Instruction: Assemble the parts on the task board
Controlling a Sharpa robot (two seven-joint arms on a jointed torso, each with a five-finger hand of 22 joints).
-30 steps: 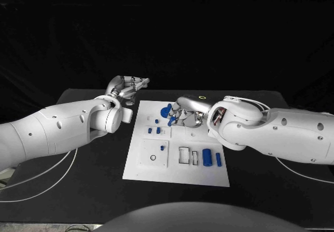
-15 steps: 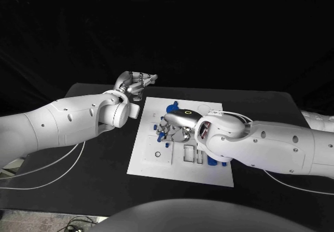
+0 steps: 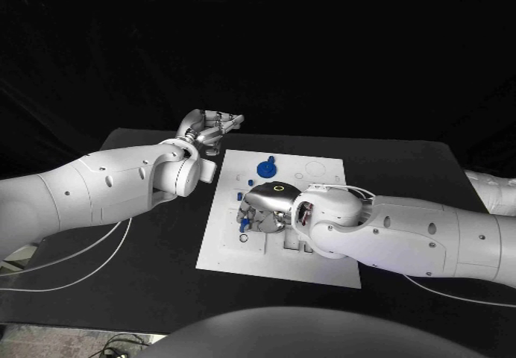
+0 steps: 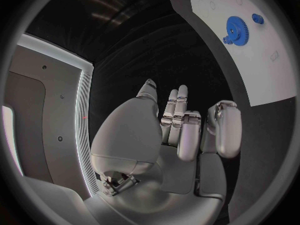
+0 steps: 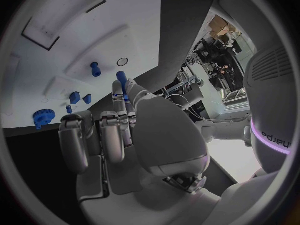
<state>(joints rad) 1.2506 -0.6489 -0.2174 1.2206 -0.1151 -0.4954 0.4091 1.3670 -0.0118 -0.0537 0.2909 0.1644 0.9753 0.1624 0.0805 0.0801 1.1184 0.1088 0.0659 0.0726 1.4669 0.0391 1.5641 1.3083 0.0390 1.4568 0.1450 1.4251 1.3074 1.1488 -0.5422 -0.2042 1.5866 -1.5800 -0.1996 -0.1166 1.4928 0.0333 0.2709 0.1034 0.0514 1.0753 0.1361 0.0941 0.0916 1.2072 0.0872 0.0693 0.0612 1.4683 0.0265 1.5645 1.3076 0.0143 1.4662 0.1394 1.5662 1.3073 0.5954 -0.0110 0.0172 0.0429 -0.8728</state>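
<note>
The white task board [image 3: 323,262] lies in the middle of the black table. A blue gear [image 3: 265,165] sits near its far edge, also seen as the gear [image 4: 236,30] in the left wrist view. My right hand [image 3: 265,209] hovers low over the board's left middle and pinches a small blue peg [image 5: 122,80] between thumb and a finger. Under it on the board [image 5: 56,50] are a standing blue peg [image 5: 95,69], a small ring [image 5: 122,62] and small blue pieces [image 5: 75,97]. My left hand [image 3: 209,124] hangs beyond the board's far left corner, fingers curled in and holding nothing.
My right forearm [image 3: 408,239] covers the board's near right part. White cables [image 3: 97,253] trail over the table on the left. Bare black table [image 3: 430,160] lies to the right of the board.
My right hand has moved from beside the blue gear towards me, to the board's left middle. The left hand has stayed where it was. The whole view has shifted.
</note>
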